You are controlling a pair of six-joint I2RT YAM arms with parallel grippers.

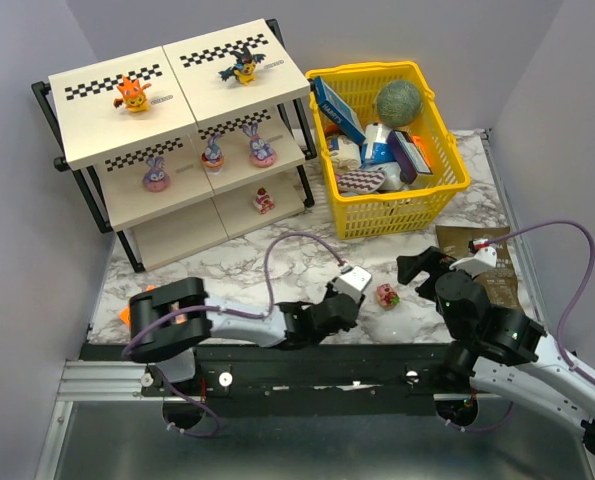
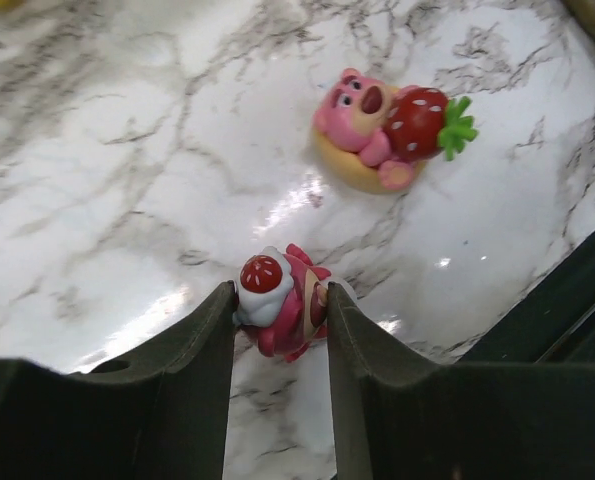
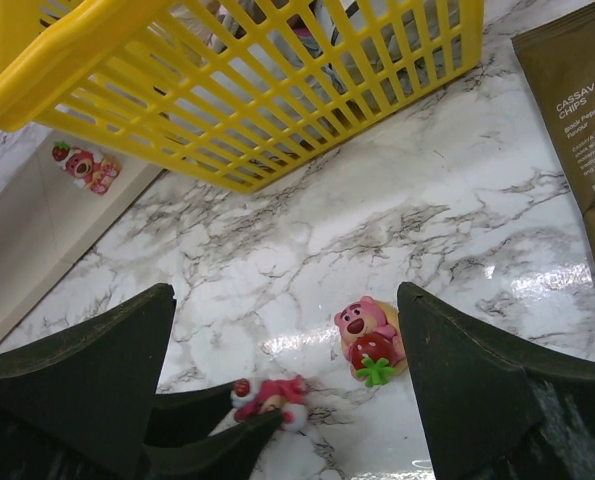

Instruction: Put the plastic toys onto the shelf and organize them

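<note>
Just inside table edge (image 1: 417,335), left fingers (image 2: 192,370) pinch pink toy (image 2: 277,300), right fingers (image 3: 87,370) spread empty.

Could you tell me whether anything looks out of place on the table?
Two toys are off the shelf: the strawberry bear lies loose on the table, and the small red-pink toy sits between the fingers of the left gripper.

Left arm (image 1: 242,325) and right arm (image 1: 497,335): black joints, pale grey shells, 1 looping purple cable (image 1: 297,240) each. Left gripper (image 2: 282,300) and right gripper (image 3: 285,295): 2 dark wedge-shaped fingers (image 2: 177,380) each.
</note>
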